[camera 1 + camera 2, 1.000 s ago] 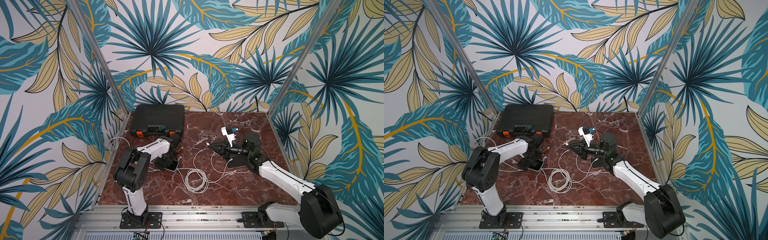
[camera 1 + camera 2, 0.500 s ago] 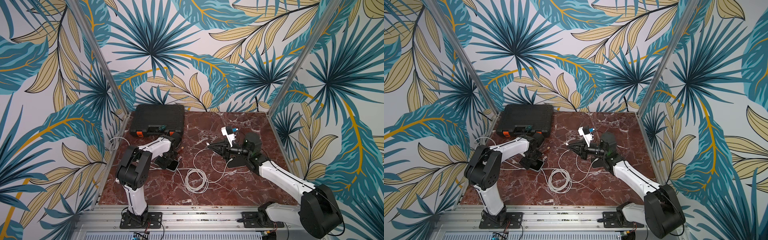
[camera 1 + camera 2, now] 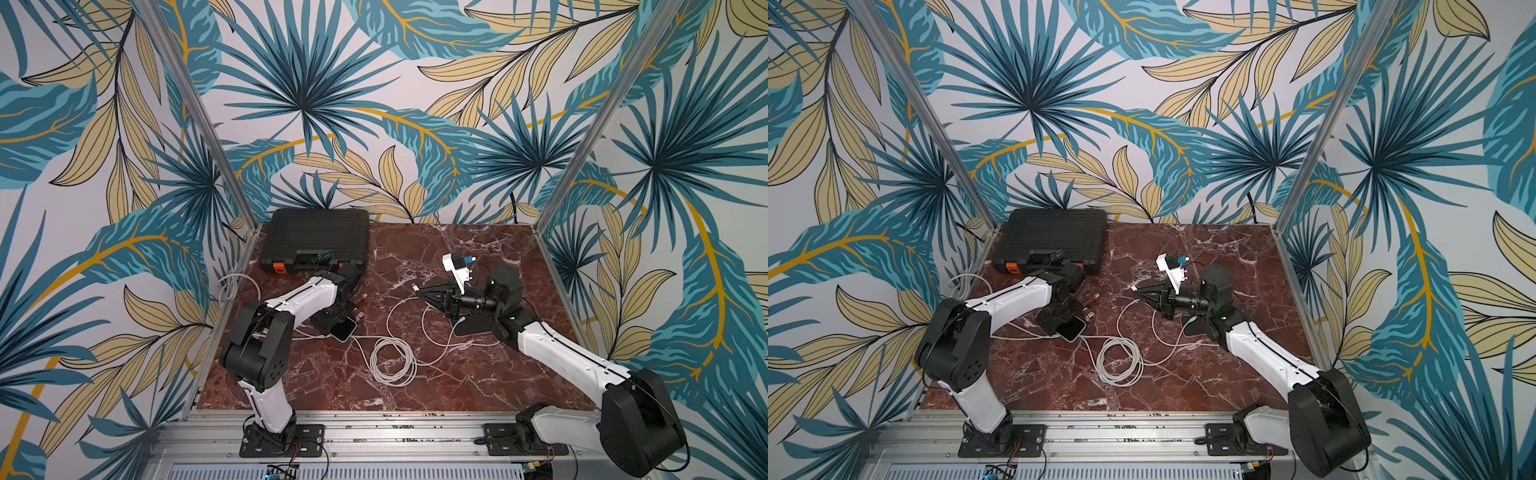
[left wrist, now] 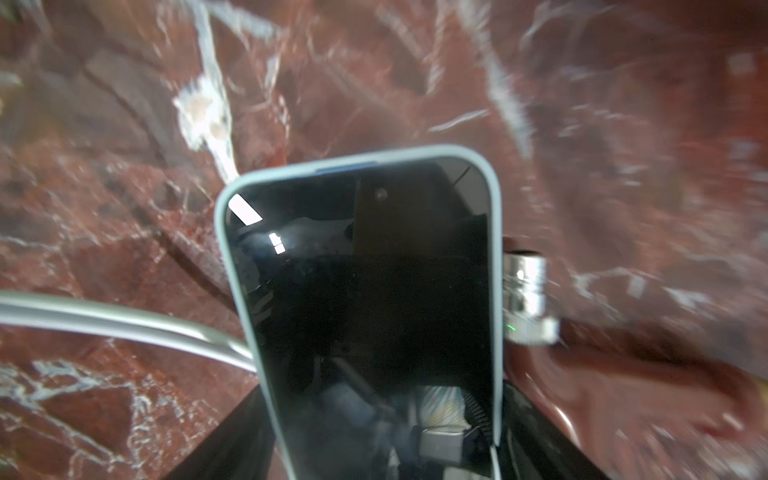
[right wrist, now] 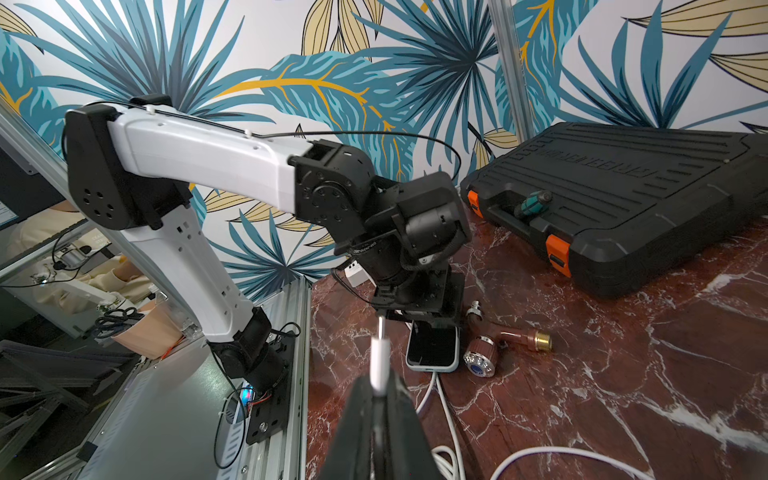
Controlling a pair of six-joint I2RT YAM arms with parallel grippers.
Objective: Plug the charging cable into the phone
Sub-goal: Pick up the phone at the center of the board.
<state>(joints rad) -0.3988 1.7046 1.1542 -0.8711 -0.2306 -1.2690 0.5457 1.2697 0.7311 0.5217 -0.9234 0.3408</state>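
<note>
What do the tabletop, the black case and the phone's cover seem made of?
Tabletop: glossy red marble or a print, white veins. Black case: likely moulded plastic, ribbed matt lid. Phone cover: probably matt silicone, pale rounded rim.

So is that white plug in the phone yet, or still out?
Out. The right gripper pinches the white plug in the air, well apart from the phone, which the left gripper holds over the marble table.

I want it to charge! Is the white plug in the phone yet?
No, the right gripper pinches the white plug in the air, apart from the phone.
</note>
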